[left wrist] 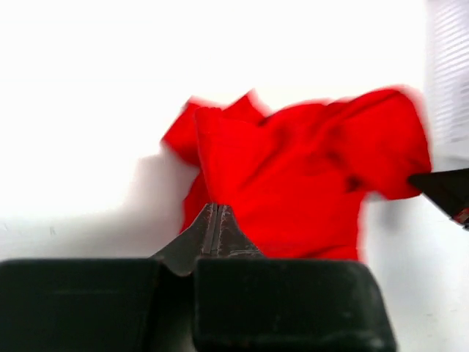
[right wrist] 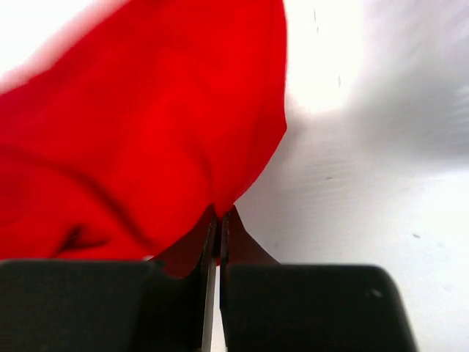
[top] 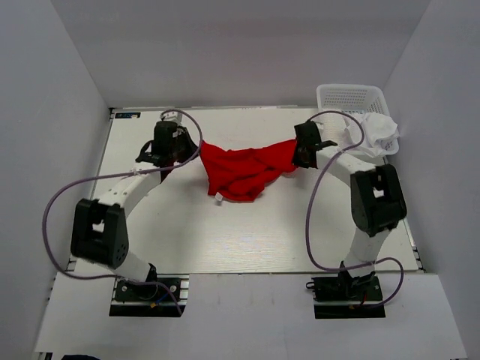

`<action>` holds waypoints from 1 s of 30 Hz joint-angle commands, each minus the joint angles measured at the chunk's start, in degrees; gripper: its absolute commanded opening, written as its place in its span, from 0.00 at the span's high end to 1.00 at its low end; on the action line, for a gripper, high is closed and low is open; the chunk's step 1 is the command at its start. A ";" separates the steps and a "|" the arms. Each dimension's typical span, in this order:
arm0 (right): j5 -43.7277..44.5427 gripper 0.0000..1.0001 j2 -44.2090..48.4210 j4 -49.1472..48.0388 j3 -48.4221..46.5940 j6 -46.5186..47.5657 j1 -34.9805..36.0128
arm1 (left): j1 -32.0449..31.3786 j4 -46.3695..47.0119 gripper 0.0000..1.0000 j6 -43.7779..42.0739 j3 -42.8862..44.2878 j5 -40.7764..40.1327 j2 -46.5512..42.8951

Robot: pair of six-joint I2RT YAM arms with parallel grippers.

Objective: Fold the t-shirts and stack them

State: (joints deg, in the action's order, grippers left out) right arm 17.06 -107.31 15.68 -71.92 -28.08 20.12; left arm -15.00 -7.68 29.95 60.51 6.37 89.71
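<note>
Red t-shirt [top: 244, 171]: one, bright red cloth, bunched and creased, at the middle of the far half of the white surface [top: 225, 232], strung between the two grippers and sagging toward the near side in its middle. A small white label [top: 218, 198] shows at its lower near edge. Left gripper [top: 199, 145]: at the shirt's left upper corner; in the left wrist view [left wrist: 218, 209] its jaws are pressed together on a thin fold of the red cloth [left wrist: 308, 176], and the rest of the garment spreads away ahead of it and to the right. Right gripper [top: 295, 154]: at the shirt's right upper corner; in the right wrist view [right wrist: 220, 216] its jaws are pinched on the cloth's edge, with the red fabric [right wrist: 132, 132] filling the left of that view and bare surface to the right. White t-shirt [top: 375, 133]: one, crumpled, at the far right of the surface, in the near part of the white mesh basket [top: 349, 96] and just right of the right gripper, apart from the red one.
</note>
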 commanded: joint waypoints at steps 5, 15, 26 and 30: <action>5.70 1.00 26.83 -8.65 -0.50 5.92 0.01 | -0.64 0.39 1.00 -3.58 3.56 -5.05 -18.06; 3.34 1.00 47.70 -13.49 -9.87 15.84 0.01 | -0.64 1.01 1.00 -10.97 14.97 -7.25 -36.87; -12.63 1.00 55.36 -7.87 -26.95 20.25 0.01 | 0.59 -3.74 1.00 -13.62 29.23 -1.63 -43.56; -23.88 1.00 52.22 -6.46 -27.83 18.94 -0.08 | 0.59 -3.74 1.00 -11.94 25.97 -0.13 -42.96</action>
State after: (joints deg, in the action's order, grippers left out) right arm 4.29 -51.37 8.54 -98.85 -9.61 20.23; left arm -14.74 -7.16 17.08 89.17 4.08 42.83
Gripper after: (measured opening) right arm 0.022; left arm 0.022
